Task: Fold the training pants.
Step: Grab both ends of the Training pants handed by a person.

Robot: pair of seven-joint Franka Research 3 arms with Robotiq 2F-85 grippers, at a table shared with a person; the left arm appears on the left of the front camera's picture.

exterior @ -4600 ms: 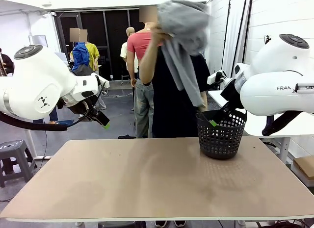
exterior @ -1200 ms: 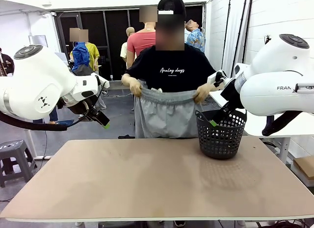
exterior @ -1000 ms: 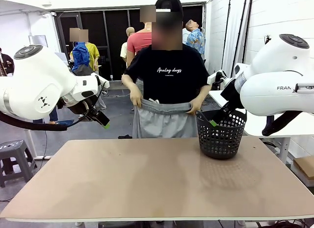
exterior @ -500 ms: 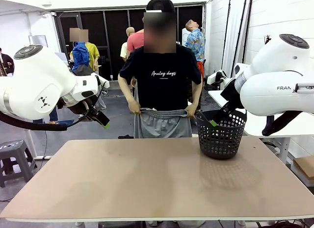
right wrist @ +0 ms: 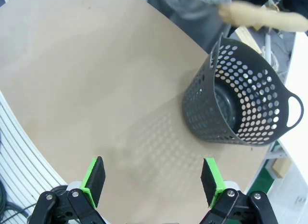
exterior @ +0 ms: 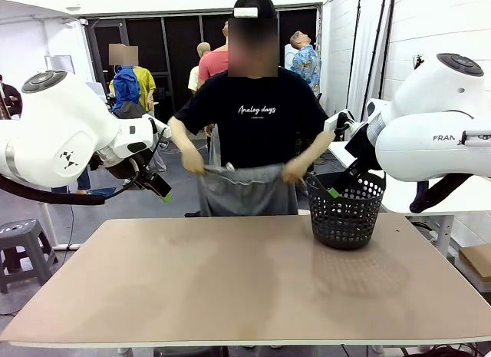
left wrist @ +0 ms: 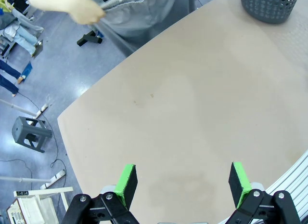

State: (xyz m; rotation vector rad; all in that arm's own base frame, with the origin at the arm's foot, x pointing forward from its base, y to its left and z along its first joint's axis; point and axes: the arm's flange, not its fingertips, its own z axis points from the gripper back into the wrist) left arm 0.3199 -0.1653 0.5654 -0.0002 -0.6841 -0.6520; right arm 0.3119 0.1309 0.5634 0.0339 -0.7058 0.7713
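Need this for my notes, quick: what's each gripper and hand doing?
Left gripper: open, empty.
Right gripper: open, empty.
Person's hands: both holding the pants by the waistband.

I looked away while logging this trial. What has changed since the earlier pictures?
The person brought the training pants down from head height, gripped the waistband with both hands and lowered it toward the table's far edge. The basket, left gripper and right gripper stayed put, both grippers open.

Light grey training pants [exterior: 244, 194], soft fabric, gathered elastic waistband stretched wide, held up at both ends by a person's hands [exterior: 193, 166], legs hanging behind the far edge of the tabletop [exterior: 245, 295], not touching its surface
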